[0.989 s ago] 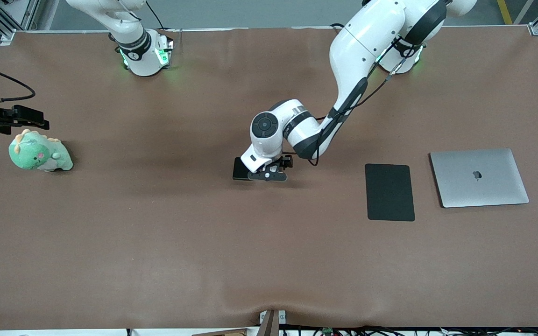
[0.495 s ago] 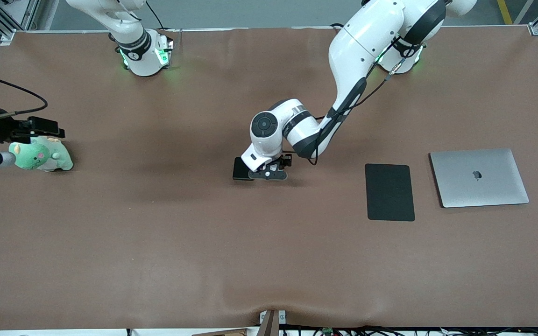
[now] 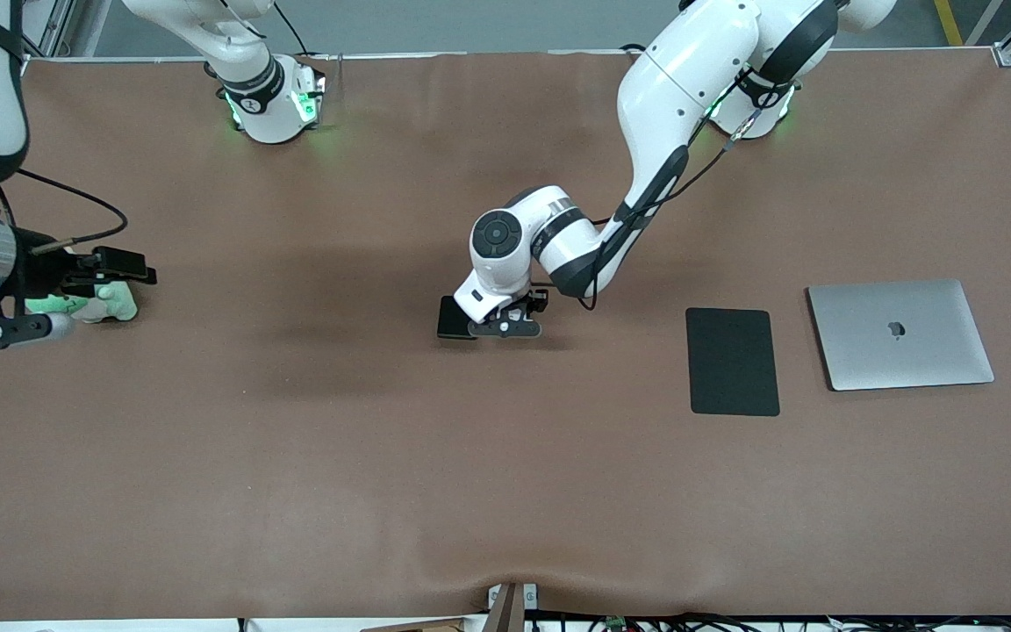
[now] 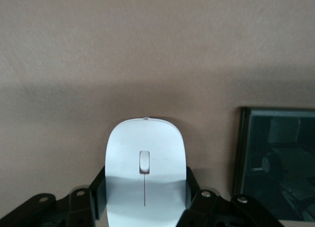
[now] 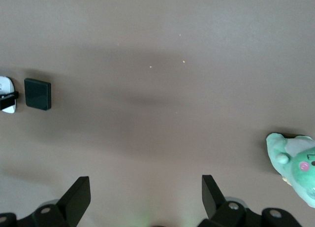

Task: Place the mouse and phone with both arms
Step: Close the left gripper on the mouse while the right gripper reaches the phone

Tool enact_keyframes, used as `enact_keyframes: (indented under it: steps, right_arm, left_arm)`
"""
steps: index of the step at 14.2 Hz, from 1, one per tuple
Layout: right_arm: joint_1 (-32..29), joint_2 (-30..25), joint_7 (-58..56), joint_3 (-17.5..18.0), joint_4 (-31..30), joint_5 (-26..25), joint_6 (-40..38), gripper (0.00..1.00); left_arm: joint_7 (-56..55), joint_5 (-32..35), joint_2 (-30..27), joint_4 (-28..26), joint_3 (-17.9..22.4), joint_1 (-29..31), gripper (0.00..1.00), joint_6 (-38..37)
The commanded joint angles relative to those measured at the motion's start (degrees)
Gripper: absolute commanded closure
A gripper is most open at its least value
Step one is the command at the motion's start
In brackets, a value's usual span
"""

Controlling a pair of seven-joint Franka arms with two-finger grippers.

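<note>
Right gripper (image 3: 75,303) hangs over green plush toy (image 3: 106,303) at right arm's end of surface (image 3: 295,456), jaws wide, empty. Mid-surface, left gripper (image 3: 505,326) has jaws closed on mouse (image 4: 145,173), seen only in wrist views; phone (image 3: 451,318) just beside. Black mouse pad (image 3: 732,361), then laptop (image 3: 900,333) bearing apple logo.

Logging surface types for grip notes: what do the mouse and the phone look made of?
The mouse: likely glossy white plastic, an even sheen on its shell; the left hand is shut on it. The phone: glassy black face that mirrors the arm; body material unclear.
</note>
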Motion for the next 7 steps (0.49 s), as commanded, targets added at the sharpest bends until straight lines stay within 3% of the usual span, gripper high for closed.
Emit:
enact_keyframes:
  steps: [1, 7]
  right_arm:
    - [2.29, 1.10, 4.72, -0.13, 0.67, 0.92, 0.70, 0.00]
    - [6.86, 2.60, 12.81, -0.13, 0.59, 2.51, 4.30, 0.00]
  left_arm:
    - [-2.30, 1.81, -4.75, -0.53, 0.33, 0.37, 1.00, -2.40]
    - [-2.12, 0.76, -14.69, -0.44, -0.28, 5.98, 1.00, -6.98]
